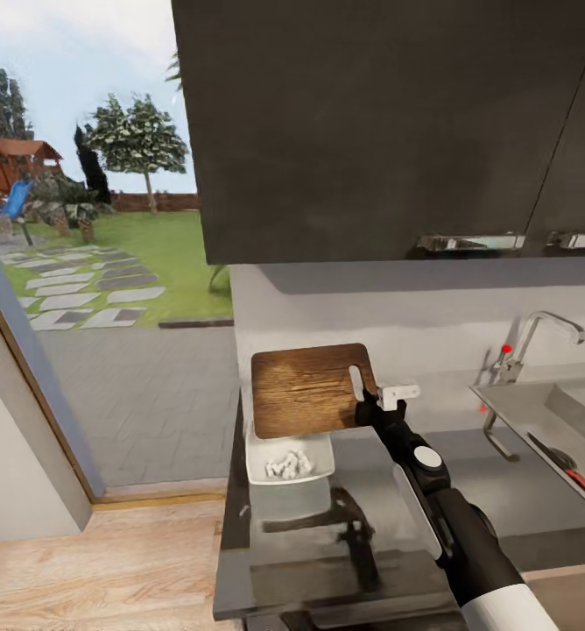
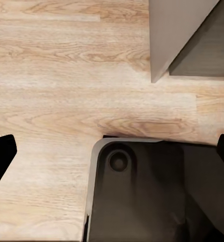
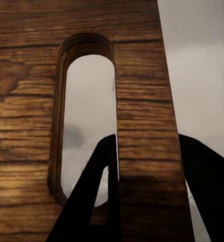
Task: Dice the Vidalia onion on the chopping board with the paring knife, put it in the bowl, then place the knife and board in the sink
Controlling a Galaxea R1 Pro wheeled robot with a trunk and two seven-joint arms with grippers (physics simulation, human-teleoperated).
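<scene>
We pinch the board (image 1: pixel 308 390) by its slot strip in our right claw (image 1: pixel 373 401), tilted over the bowl (image 1: pixel 290 457), so a thin grip may drop it there.

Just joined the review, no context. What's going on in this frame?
The right hand is shut on the chopping board, gripping it at the handle slot and holding it tilted up above the bowl on the countertop. White diced onion already lies in the bowl. The paring knife sits in the sink to the right. The left hand is open, pointing down at the wood floor.
</scene>
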